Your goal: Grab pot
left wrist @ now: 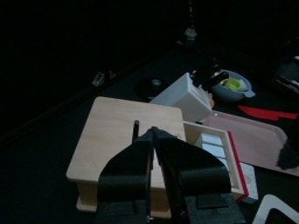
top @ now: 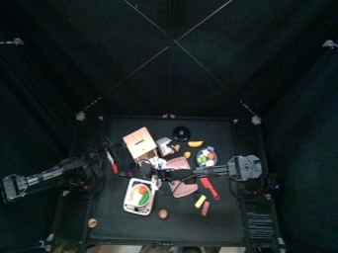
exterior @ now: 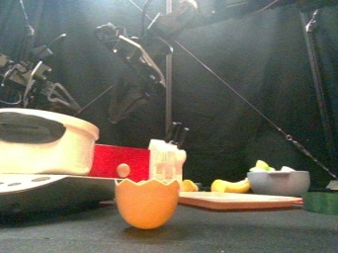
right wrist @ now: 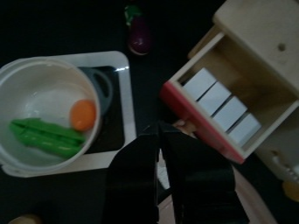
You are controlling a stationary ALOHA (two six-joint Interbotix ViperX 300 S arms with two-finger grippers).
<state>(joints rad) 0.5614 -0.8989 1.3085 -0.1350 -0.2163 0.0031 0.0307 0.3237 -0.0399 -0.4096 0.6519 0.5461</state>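
The right gripper (right wrist: 162, 144), its jaws pressed nearly together on nothing, hovered beside the round white plastic pot (right wrist: 47, 114) (holding an orange ball and green pods) near the table's front-left, apparently lining up a rim grab.

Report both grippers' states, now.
Left gripper: jaws closed together, holding nothing, above the wooden box.
Right gripper: jaws nearly together, nothing visibly held, beside the white pot.
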